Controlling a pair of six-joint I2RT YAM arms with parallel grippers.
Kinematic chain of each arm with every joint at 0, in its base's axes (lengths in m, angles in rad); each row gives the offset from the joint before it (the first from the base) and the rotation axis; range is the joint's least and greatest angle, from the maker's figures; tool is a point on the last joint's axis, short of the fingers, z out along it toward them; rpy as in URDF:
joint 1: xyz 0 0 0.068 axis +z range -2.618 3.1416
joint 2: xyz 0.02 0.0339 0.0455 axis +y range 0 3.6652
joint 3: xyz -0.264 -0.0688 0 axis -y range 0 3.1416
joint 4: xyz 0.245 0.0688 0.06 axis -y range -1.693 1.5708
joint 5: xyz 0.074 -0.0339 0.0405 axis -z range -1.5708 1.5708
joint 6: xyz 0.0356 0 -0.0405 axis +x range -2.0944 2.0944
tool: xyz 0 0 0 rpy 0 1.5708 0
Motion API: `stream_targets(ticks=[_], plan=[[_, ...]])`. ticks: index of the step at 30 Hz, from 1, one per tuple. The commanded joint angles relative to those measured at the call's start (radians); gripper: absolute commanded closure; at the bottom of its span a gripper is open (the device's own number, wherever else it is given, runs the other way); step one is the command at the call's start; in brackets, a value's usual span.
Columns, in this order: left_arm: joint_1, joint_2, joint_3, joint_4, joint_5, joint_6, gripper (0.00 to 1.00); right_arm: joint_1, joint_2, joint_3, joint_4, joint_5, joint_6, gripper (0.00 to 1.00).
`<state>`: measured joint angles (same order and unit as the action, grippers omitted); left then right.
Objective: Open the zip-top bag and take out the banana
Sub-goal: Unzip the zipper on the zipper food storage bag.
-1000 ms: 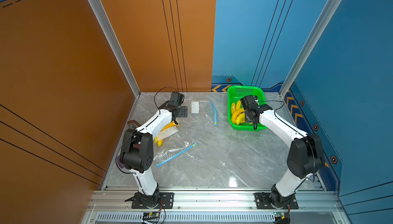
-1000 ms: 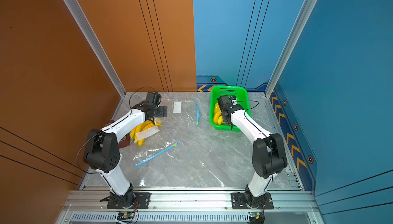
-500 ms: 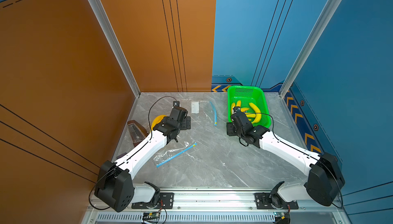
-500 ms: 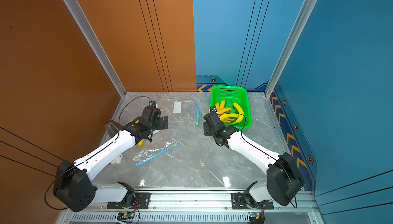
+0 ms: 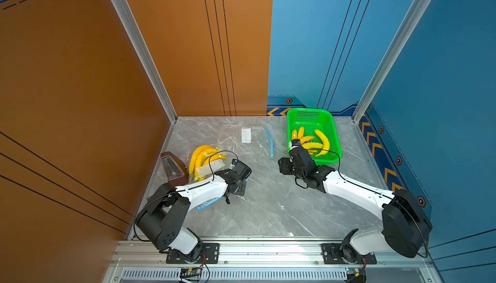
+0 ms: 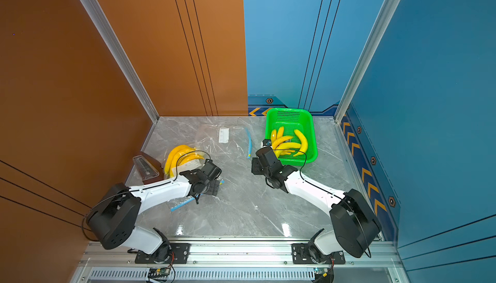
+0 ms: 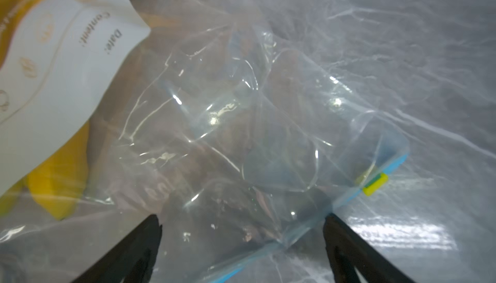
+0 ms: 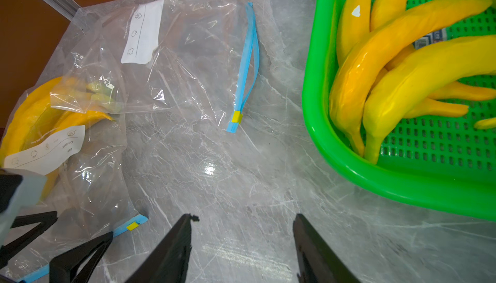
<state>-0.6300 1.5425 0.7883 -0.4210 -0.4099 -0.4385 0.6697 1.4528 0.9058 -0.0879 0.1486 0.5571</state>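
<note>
Bright even light, glare on tabletop (image 5: 291, 233), left wrist view soft

On the robot's left side of the grey marbled surface (image 5: 268, 209) lies the zip-top bag (image 8: 94, 187). It is clear plastic, flat and much creased. A white write-on label (image 8: 45, 150) curls across it, and a pale blue zip strip (image 7: 386, 171) runs along the edge nearest the robot, with a small yellow tab (image 7: 375, 185) at one end. Whether that strip is sealed I cannot tell. The bananas (image 5: 201, 155) are still inside — a yellow bunch, curved and lying on their sides at the end far from the zip, partly under the label.
</note>
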Motion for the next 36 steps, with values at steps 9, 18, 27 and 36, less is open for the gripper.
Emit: stream_targets(ticks=[9, 18, 27, 36], plan=[[0.081, 0.101, 0.039, 0.12, 0.151, 0.01, 0.42, 0.007, 0.025, -0.017, 0.011, -0.001, 0.021, 0.38], [0.064, 0.051, 0.001, 0.169, 0.179, 0.063, 0.98, 0.008, 0.033, -0.004, -0.009, 0.002, 0.01, 0.39], [-0.059, -0.091, -0.058, 0.202, 0.157, 0.154, 1.0, -0.105, -0.055, -0.107, 0.09, -0.204, -0.029, 0.38], [-0.208, -0.233, -0.144, 0.358, 0.202, 0.221, 1.0, -0.048, -0.055, -0.071, -0.005, -0.193, -0.01, 0.4]])
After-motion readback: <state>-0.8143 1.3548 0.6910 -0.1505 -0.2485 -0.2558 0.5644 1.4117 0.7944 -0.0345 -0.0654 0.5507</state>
